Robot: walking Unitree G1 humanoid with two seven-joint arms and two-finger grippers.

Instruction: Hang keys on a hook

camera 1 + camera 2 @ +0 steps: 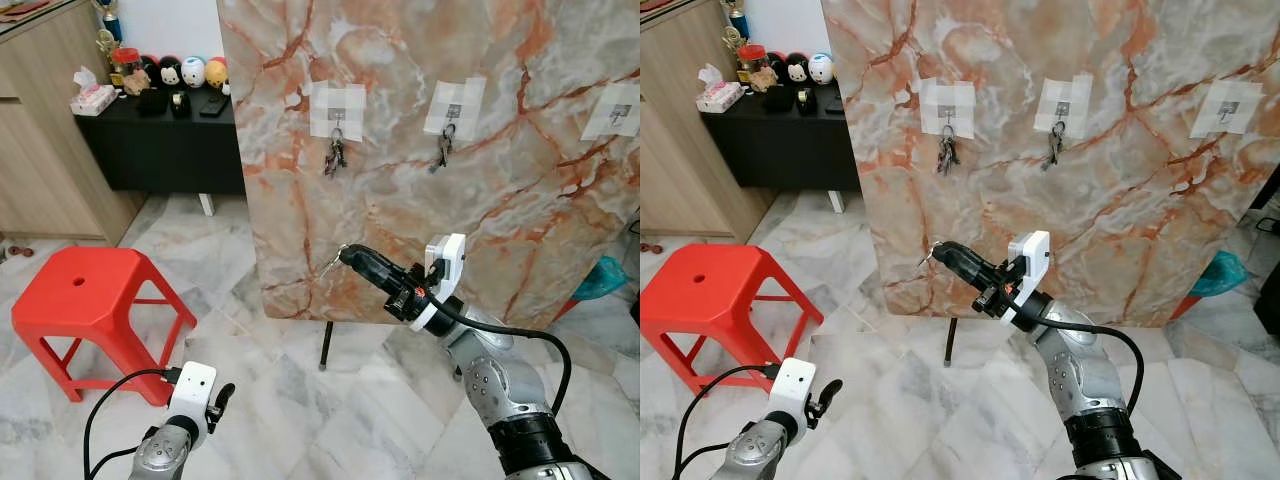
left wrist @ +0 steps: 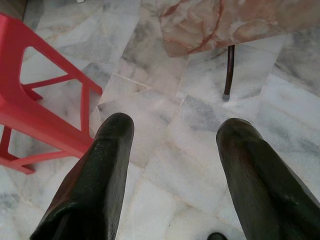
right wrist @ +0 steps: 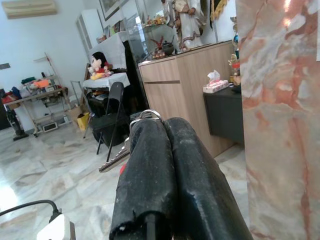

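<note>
The marble board [image 1: 430,150] carries three taped hooks. Two already hold key bunches: the left hook [image 1: 337,115] with its bunch [image 1: 335,155], and the middle hook [image 1: 453,112] with its bunch [image 1: 444,150]. The third hook [image 1: 618,112], far to the right, is bare.

The right pincer [image 1: 350,255] is raised in front of the board's lower part, well below the left hook, its two fingers pressed together and pinching the keys [image 1: 331,264]. A ring [image 3: 146,114] shows at the fingertips and a key blade [image 3: 114,161] sticks out sideways from them in the right wrist view.

The left pincer [image 2: 172,125] hangs low over the marble floor [image 2: 200,165], fingers spread with nothing between them.

One red stool [image 1: 90,305] stands just beside the left pincer, well to the left of the right one. Beyond the stool are a black cabinet [image 1: 160,145] with small figures and a tissue box [image 1: 92,98] on top. The board's dark leg [image 1: 326,345] stands below the right pincer.
</note>
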